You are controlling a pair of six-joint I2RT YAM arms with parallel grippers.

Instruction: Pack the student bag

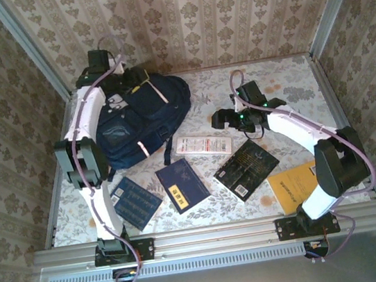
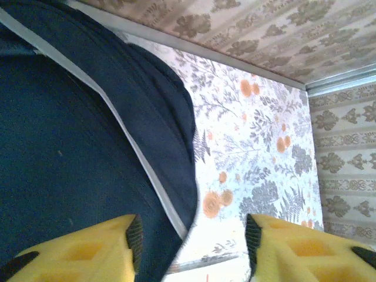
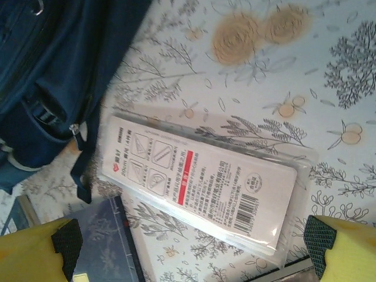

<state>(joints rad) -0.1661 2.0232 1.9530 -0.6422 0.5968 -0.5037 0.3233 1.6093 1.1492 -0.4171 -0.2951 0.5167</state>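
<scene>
Claws hold nothing: left claw (image 2: 192, 235) partly open beside student bag (image 1: 146, 115), right claw (image 3: 194, 239) wide over packet (image 3: 200, 182).

bag (image 2: 70, 164): at the left wrist we lose it past the left and top edges; its zip and pockets are out of frame.
left end effector (image 2: 191, 235): the bottom edge cuts off both fingers.
packet (image 3: 205, 182): we cannot read the small print.
blue book (image 3: 103, 241): cut by the bottom edge, title unseen.
yellow book (image 1: 289, 186): the right arm (image 1: 314, 141) covers its right side.
</scene>
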